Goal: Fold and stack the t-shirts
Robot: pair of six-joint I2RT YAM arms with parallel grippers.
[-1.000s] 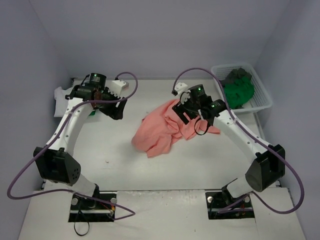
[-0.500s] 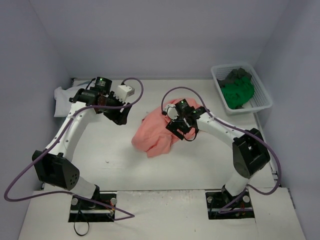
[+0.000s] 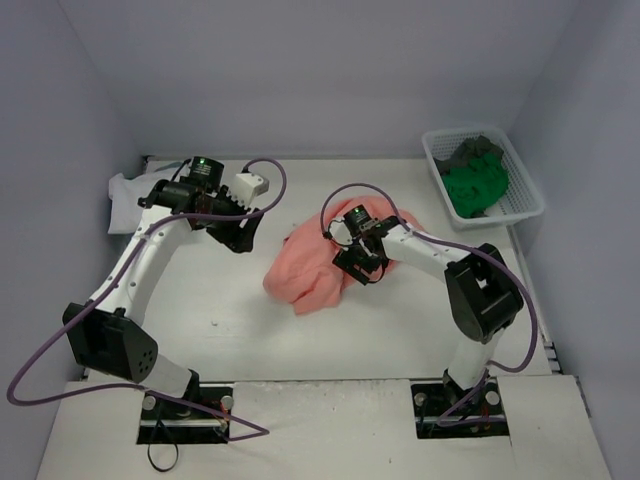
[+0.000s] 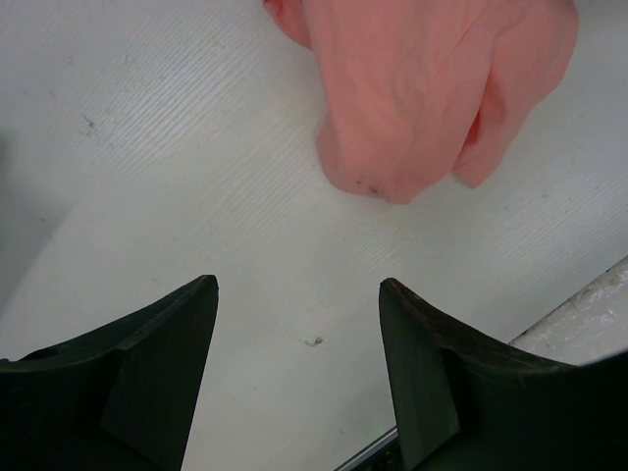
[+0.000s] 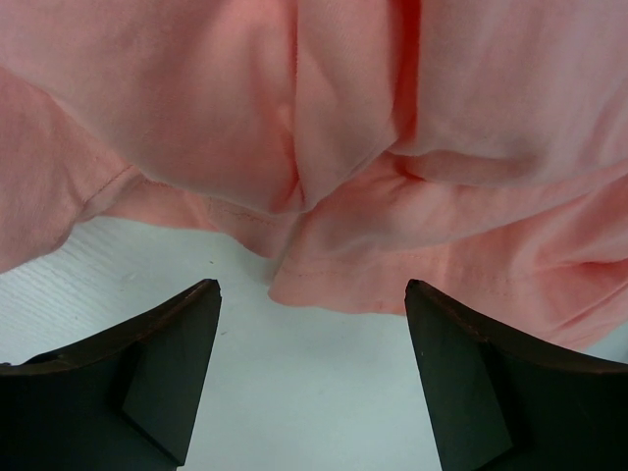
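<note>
A salmon pink t-shirt (image 3: pixel 312 268) lies crumpled in the middle of the table. My right gripper (image 3: pixel 362 262) hangs low at the shirt's right side, open and empty. In the right wrist view the shirt's hem (image 5: pixel 392 285) lies on the table just beyond the fingertips of that gripper (image 5: pixel 312 287). My left gripper (image 3: pixel 240 232) hovers to the left of the shirt, also open with nothing in it. The left wrist view has bare table between the left gripper's (image 4: pixel 297 294) fingers and the pink shirt (image 4: pixel 432 88) farther ahead.
A white mesh basket (image 3: pixel 530 185) at the back right holds a green t-shirt (image 3: pixel 478 185) and a dark grey one (image 3: pixel 475 150). White cloth (image 3: pixel 120 195) lies at the table's far left edge, behind the left arm.
My right arm has dropped from the shirt's right edge onto its near right side. The left gripper has shifted slightly right. The shirt lies as it did before.
</note>
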